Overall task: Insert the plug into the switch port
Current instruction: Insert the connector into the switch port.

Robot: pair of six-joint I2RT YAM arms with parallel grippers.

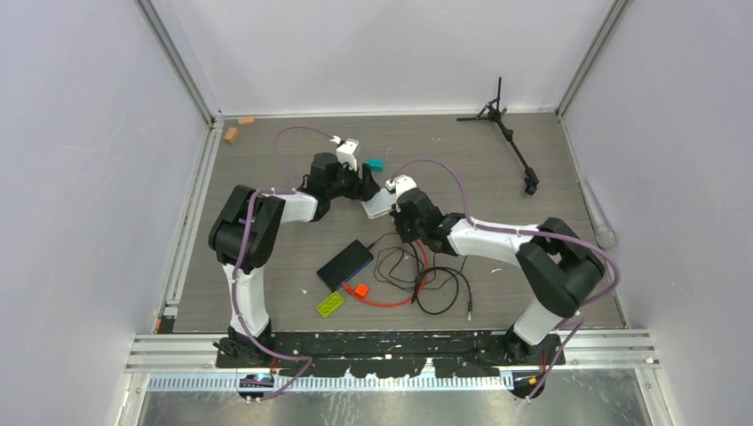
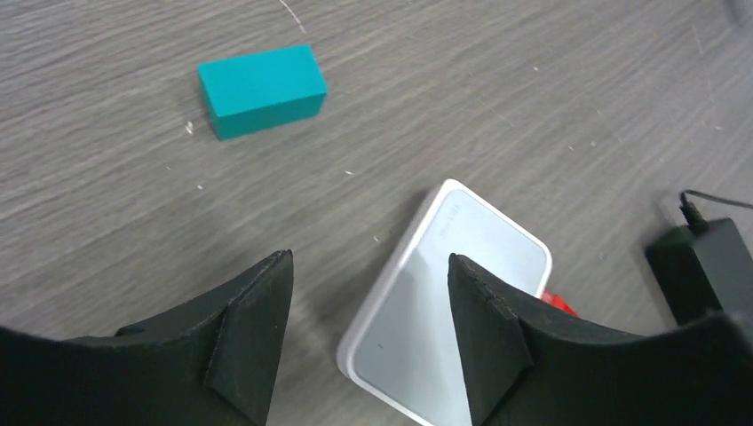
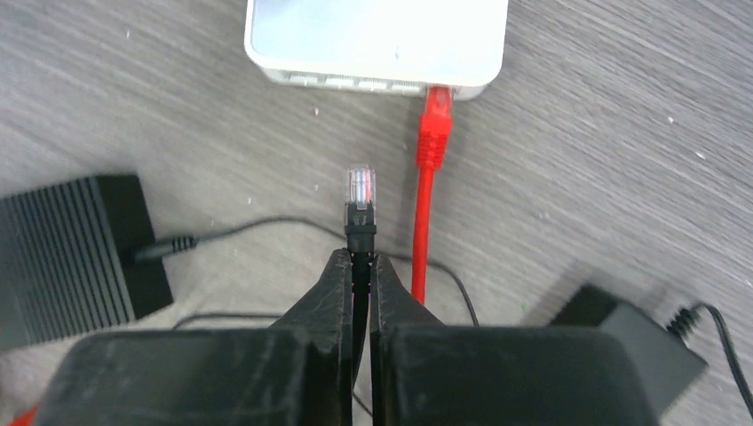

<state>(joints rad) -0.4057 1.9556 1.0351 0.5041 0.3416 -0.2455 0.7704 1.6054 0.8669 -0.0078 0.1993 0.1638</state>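
Observation:
The white switch (image 3: 377, 35) lies flat on the table, its port row facing my right gripper. It also shows in the top view (image 1: 380, 202) and the left wrist view (image 2: 479, 240). The red cable's plug (image 3: 435, 111) sits in the switch's right-hand port. My right gripper (image 3: 360, 257) is shut on a black cable whose clear plug (image 3: 360, 188) points at the ports, a short way off and left of the red plug. My left gripper (image 2: 368, 262) is open, hovering over the switch's far end, and holds nothing.
A teal block (image 2: 260, 89) lies beyond the switch. A black power brick (image 3: 75, 253) with thin black wire is left of my right gripper, and another black adapter (image 3: 630, 342) is right. Red cable loops (image 1: 417, 284), a yellow-green piece (image 1: 330, 304) and a black tripod (image 1: 506, 133) lie around.

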